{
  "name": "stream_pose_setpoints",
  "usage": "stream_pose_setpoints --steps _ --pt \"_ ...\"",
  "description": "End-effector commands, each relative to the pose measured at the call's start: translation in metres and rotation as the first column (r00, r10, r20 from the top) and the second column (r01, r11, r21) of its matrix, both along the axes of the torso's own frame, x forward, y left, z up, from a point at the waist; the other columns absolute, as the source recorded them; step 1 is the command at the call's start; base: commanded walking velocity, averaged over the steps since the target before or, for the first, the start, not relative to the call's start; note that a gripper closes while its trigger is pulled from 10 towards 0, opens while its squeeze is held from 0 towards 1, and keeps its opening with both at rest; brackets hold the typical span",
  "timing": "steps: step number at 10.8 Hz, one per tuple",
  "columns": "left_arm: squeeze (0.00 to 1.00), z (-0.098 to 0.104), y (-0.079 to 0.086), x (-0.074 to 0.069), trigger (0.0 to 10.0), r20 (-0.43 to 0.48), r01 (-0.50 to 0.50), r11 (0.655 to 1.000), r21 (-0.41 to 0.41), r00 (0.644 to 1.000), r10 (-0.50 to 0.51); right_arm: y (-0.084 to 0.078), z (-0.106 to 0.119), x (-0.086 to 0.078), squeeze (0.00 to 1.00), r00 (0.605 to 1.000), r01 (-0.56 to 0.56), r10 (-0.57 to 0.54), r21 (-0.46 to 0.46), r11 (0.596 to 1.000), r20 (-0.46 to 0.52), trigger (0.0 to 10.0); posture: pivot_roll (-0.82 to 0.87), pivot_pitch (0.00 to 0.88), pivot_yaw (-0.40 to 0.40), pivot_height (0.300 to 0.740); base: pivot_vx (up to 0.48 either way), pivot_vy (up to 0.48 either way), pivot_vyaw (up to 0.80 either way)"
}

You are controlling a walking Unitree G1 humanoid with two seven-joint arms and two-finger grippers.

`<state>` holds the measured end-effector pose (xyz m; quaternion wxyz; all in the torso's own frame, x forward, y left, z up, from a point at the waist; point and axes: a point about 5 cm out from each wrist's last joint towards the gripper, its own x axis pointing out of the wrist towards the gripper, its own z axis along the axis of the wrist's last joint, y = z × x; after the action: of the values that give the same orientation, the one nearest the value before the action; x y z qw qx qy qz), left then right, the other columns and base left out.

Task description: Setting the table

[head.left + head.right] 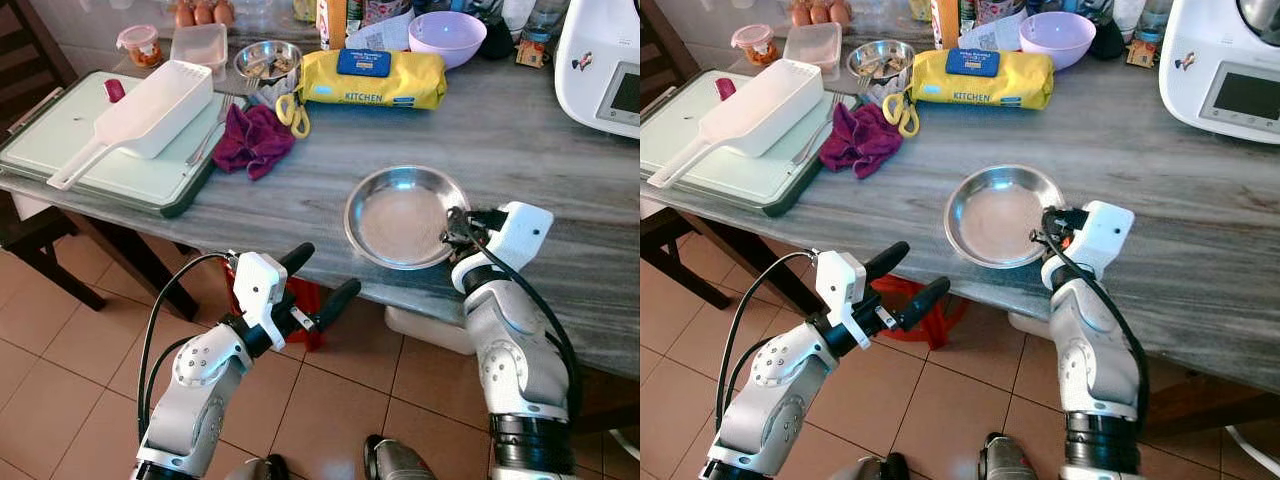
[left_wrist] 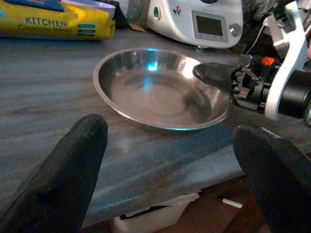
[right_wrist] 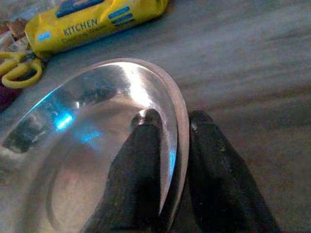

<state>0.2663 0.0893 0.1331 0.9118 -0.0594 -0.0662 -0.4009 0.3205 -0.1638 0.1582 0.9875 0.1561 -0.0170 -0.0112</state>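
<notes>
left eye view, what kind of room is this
Most likely a home kitchen: a grey worktop holds a steel plate, a white cooking appliance, a yellow pack of kitchen wipes and eggs.

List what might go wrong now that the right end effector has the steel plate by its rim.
1. The right end effector pinches only the thin rim of the steel plate, one finger inside and one outside; the plate may tilt or slip when lifted.
2. The plate lies near the table edge; a slip could drop it to the tiled floor.
3. The left end effector waits open just off the edge, so nothing supports the plate's far side.
</notes>
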Motion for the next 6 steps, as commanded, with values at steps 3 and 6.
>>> stream_pose_setpoints --steps 3,6 --pt "0.00 -0.0049 -0.0004 -0.0022 10.0 -0.016 -0.009 1.000 0.015 1.000 0.009 0.0040 0.0003 0.0016 1.00 1.000 -0.019 0.019 0.020 1.000 0.005 10.0 -0.20 0.199 0.057 0.740 0.000 0.000 0.00" --pt "0.00 -0.0049 -0.0008 -0.0013 10.0 -0.015 -0.009 1.000 0.015 1.000 0.009 -0.0035 0.0035 -0.0013 1.00 1.000 0.001 -0.002 0.009 1.000 0.024 10.0 -0.20 0.199 0.058 0.740 0.000 0.000 0.00"
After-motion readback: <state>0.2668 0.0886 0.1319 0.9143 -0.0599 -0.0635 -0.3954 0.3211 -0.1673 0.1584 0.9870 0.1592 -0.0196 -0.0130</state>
